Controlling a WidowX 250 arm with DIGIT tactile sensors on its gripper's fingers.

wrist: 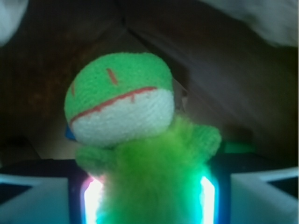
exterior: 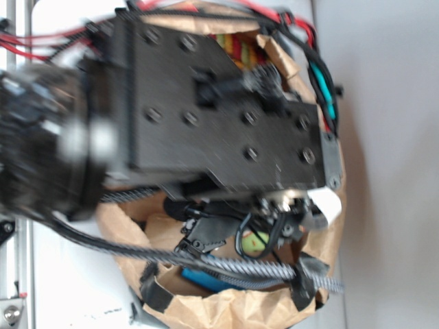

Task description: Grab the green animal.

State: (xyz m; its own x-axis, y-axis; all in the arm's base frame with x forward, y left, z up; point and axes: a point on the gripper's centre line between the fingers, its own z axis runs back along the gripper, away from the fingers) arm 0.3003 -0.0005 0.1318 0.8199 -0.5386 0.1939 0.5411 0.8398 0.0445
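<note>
**Green Animal Seated Between the Fingers, Inside the Paper Bag**

**Surroundings and obstructions.** In the exterior view, the black arm body (exterior: 219, 110) fills most of the frame and hides most of what lies below it. Beneath it stands a brown paper bag (exterior: 240, 310) with a crumpled, open rim. Red cables (exterior: 41, 42) run along the top left, and a braided grey cable (exterior: 226, 266) crosses the lower part of the bag opening. A blue object (exterior: 199, 279) lies inside the bag near the bottom edge; its type cannot be determined. Yellow and red striped material (exterior: 240, 49) shows at the far side of the bag, partly covered by the arm.

**Surface and room.** The bag rests on a pale grey counter (exterior: 391, 171). In the wrist view the background is dark brown, consistent with the bag's inner walls (wrist: 224, 79).

**Hand.** The hand (wrist: 149, 196) is grasping the green animal (wrist: 121, 98). In the wrist view the toy's fuzzy lime body sits between the two fingers (wrist: 91, 198), whose inner faces press against it on both sides. Its rounded head, green above and white below a red line, stands upright above the fingers. In the exterior view only a small patch of the toy shows among the cables, low in the bag.
</note>
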